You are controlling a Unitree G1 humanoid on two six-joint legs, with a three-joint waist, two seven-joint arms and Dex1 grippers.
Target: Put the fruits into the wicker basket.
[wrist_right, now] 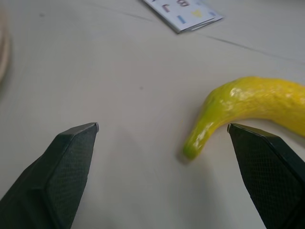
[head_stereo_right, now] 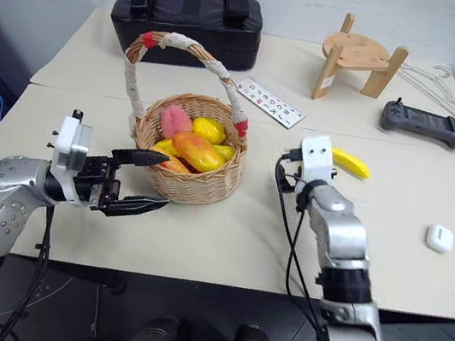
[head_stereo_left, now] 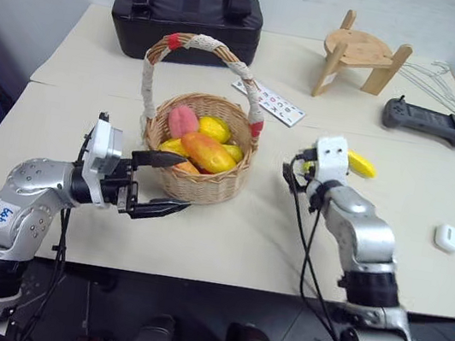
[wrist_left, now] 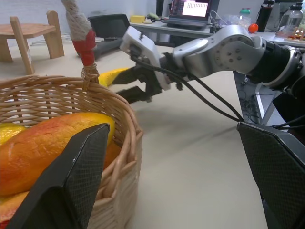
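I am holding my right gripper (wrist_right: 162, 138) spread wide beside the banana (wrist_right: 248, 107), left gripper (head_stereo_left: 160, 184) gaping empty at the fruit-filled wicker basket (head_stereo_left: 204, 184).

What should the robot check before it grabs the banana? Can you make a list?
1. Right tool open: ok.
2. Banana lying free on the table, between the open fingers: not ok, it sits off toward one finger.
3. Left tool open and holding nothing: ok.
4. Wicker basket upright, with room on top of the mangoes: ok.
5. Left tool clear of the basket rim: cannot tell.
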